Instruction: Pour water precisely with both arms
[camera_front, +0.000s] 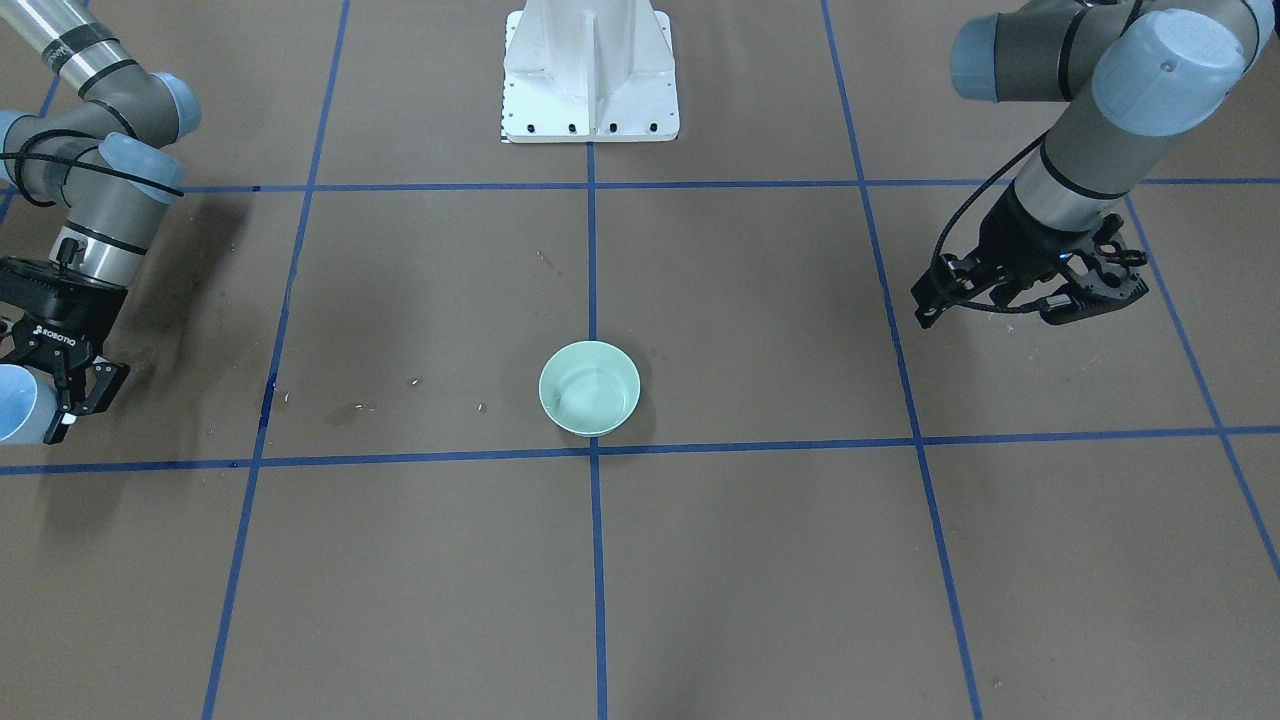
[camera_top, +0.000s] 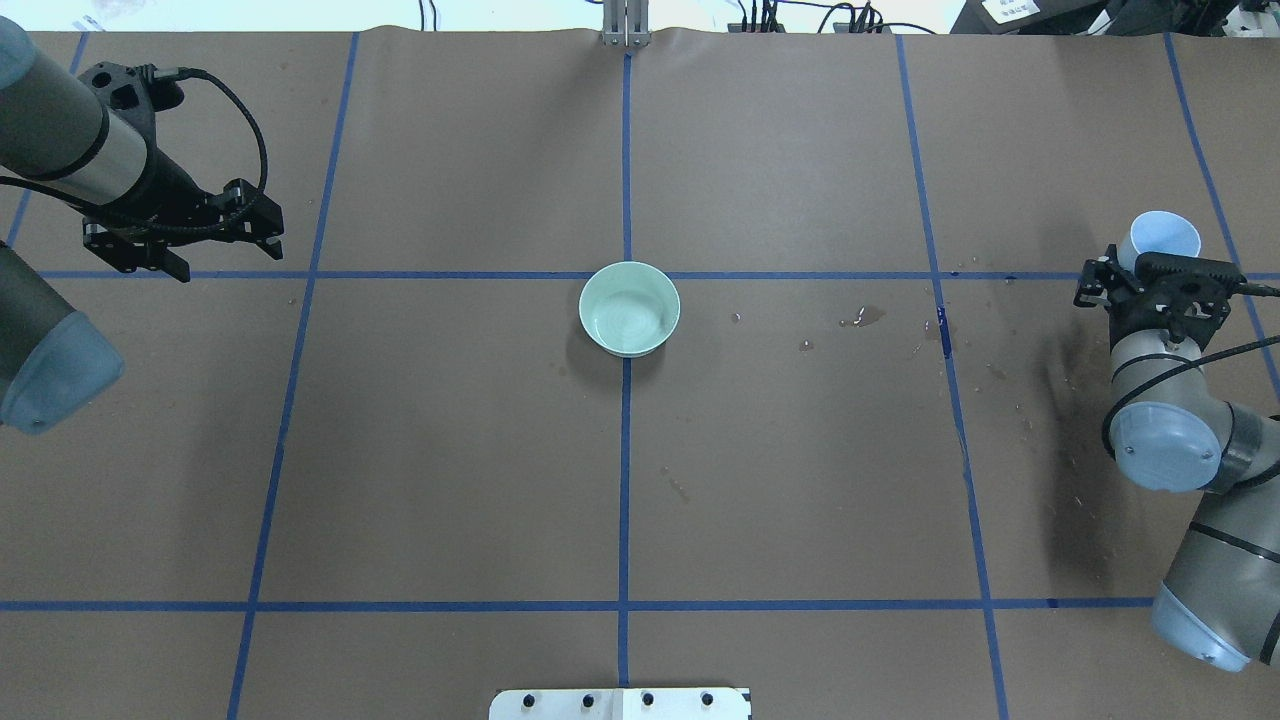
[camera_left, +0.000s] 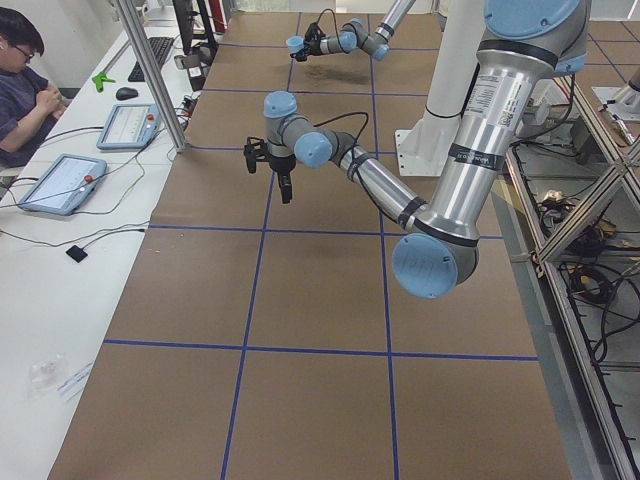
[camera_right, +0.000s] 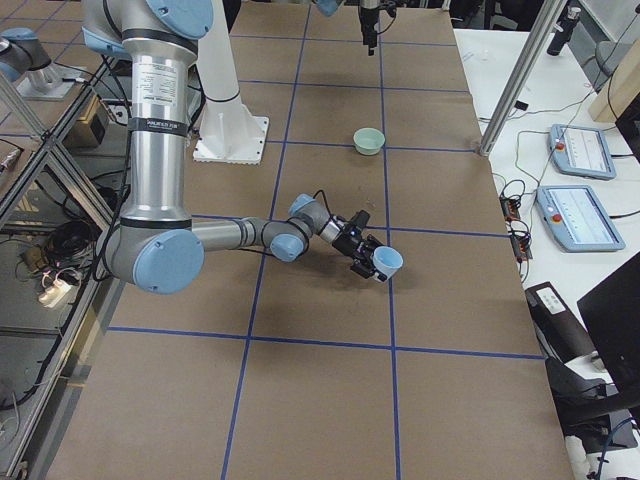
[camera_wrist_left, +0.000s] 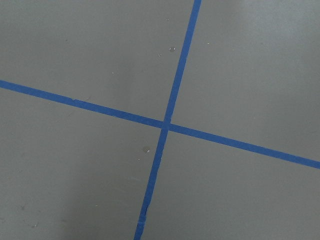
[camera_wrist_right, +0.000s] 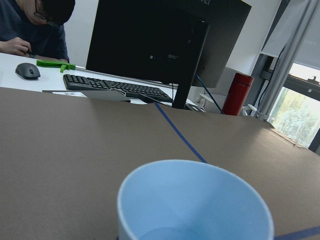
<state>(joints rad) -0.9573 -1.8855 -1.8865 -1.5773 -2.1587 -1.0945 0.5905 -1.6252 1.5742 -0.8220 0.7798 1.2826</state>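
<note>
The water (camera_top: 632, 318) lay as a faint sheen in the green bowl (camera_top: 630, 350) at the middle of the counter (camera_top: 450, 450), with spilled drops (camera_top: 862, 318) toward the right arm's side. Farther out, the right hand (camera_top: 1160, 264) gripped a light blue cup (camera_top: 1160, 238). The left hand (camera_top: 222, 246) hung spread and empty above the blue tape lines.

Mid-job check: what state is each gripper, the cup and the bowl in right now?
Left gripper: open, empty.
Right gripper: shut on blue cup.
Blue cup: mouth up, contents unclear.
Green bowl: upright, faint water sheen inside.
Table: small wet spots.
</note>
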